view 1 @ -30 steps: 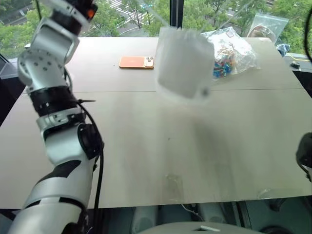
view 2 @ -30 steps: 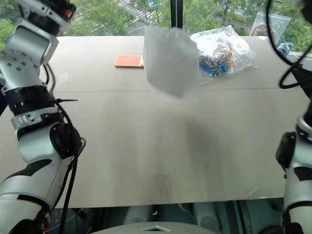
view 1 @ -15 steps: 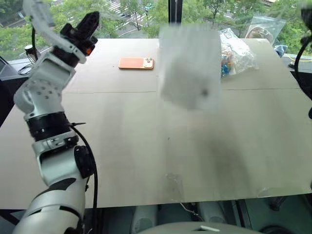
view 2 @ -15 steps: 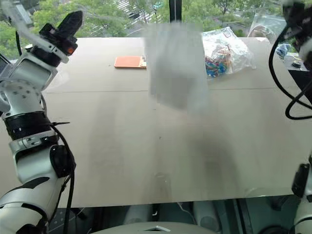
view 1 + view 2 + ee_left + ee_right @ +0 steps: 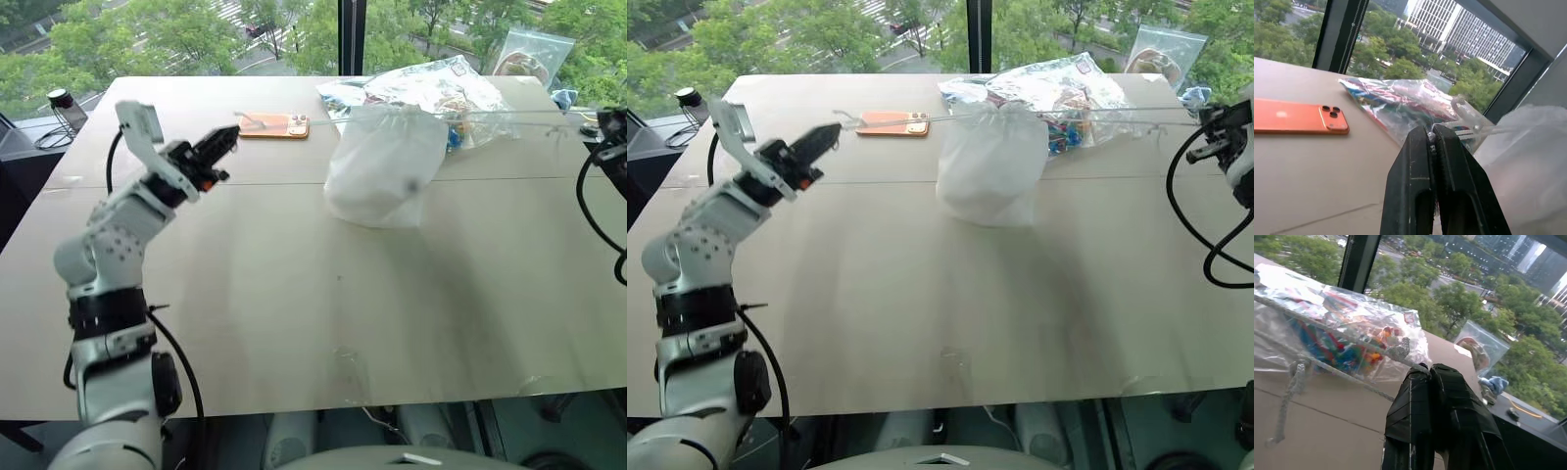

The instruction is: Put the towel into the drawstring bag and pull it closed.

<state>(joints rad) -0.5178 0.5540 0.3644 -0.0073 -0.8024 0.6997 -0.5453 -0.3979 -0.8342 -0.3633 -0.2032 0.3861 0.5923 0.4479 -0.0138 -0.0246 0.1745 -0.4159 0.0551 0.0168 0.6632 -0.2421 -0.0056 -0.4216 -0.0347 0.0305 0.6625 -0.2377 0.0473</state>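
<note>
The drawstring bag (image 5: 384,166), a milky translucent pouch, stands on the table (image 5: 294,294) right of centre with its mouth gathered tight at the top. The towel is hidden; I cannot make it out through the fabric. A thin white cord (image 5: 1117,109) runs taut from the mouth out to both sides. My left gripper (image 5: 223,145) is left of the bag, shut on the cord's left end, which shows between its fingertips (image 5: 1422,134). My right gripper (image 5: 1211,122) is at the table's right edge, shut on the cord's right end.
An orange phone (image 5: 273,125) lies behind the left gripper. A clear plastic bag with colourful contents (image 5: 456,93) sits right behind the drawstring bag, and another clear zip bag (image 5: 534,51) stands at the far right corner. The near half of the table is bare.
Both arms have come down. The bag, hanging blurred in the air before, now rests on the table with the cord stretched level between the grippers.
</note>
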